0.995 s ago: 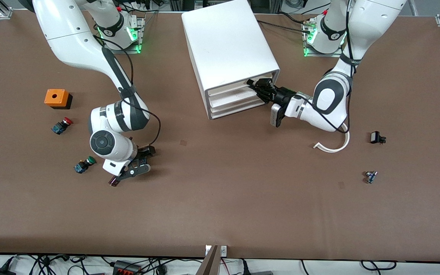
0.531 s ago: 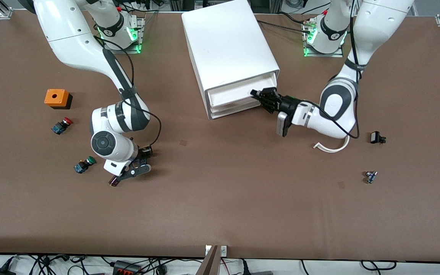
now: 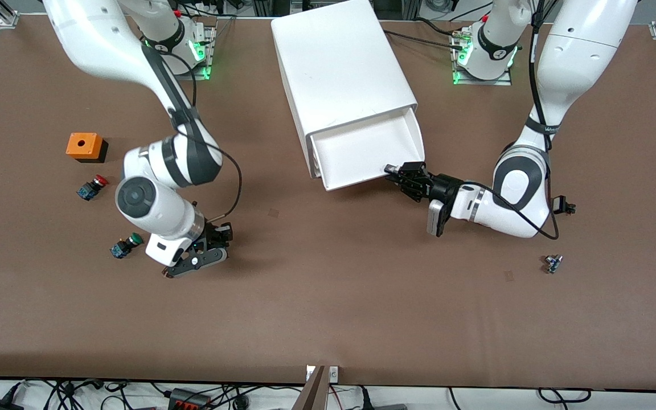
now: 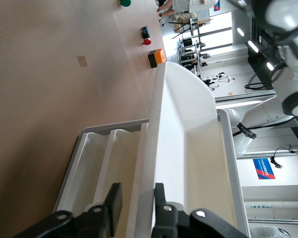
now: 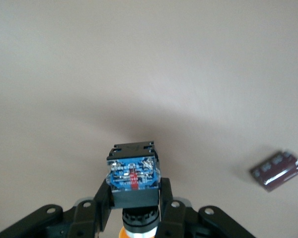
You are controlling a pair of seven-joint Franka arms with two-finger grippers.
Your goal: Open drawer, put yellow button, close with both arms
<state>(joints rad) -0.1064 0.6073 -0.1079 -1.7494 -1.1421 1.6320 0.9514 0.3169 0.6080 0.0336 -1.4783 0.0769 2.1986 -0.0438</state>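
The white cabinet [image 3: 339, 62] stands at the middle back of the table. Its top drawer [image 3: 370, 151] is pulled well out and looks empty. My left gripper [image 3: 402, 173] is opening around the drawer's front wall at the corner toward the left arm's end. In the left wrist view its fingers [image 4: 160, 201] straddle that wall [image 4: 148, 163]. My right gripper [image 3: 218, 244] hangs low over the table toward the right arm's end, shut on the yellow button [image 5: 133, 176]. The button's dark blue body points away from the wrist. Only a sliver of its yellow cap shows between the fingers.
An orange box [image 3: 84, 146], a red-capped button [image 3: 92, 187] and a green-capped button [image 3: 126, 245] lie toward the right arm's end. A small brown piece [image 5: 278, 170] lies by my right gripper. Two small dark parts [image 3: 561, 205] [image 3: 553, 263] lie toward the left arm's end.
My left gripper has drawn the top drawer out of the cabinet, toward the front camera. My right arm has shifted slightly and picked up the yellow button.
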